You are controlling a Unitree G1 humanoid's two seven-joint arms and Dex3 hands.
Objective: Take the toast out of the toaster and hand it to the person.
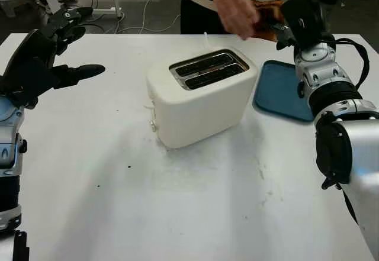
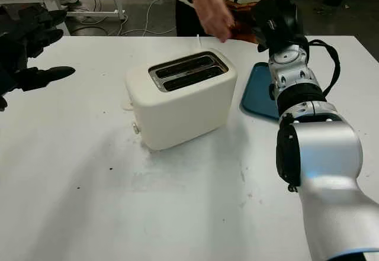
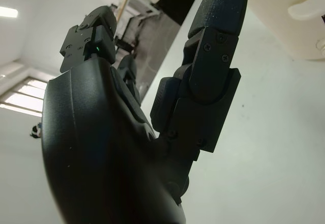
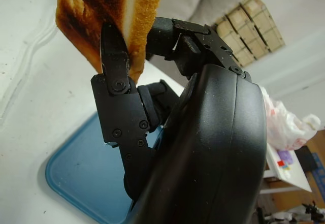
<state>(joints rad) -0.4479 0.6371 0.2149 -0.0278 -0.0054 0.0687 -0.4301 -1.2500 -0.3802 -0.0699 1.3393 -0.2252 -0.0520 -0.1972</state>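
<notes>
A cream two-slot toaster (image 1: 198,95) stands mid-table, both slots dark. My right hand (image 1: 283,19) is raised behind the blue tray (image 1: 283,92), at the table's far edge, shut on a browned slice of toast (image 4: 109,10). The toast (image 1: 267,19) shows between my fingers and a person's hand (image 1: 235,7) that reaches down to it from across the table. Whether the person's fingers grip the toast I cannot tell. My left hand (image 1: 56,54) hangs open above the table's left side, well clear of the toaster.
The person stands at the far edge of the white table (image 1: 177,202). The blue tray lies flat to the right of the toaster, under my right forearm. Cables and a desk leg (image 1: 112,0) are on the floor behind.
</notes>
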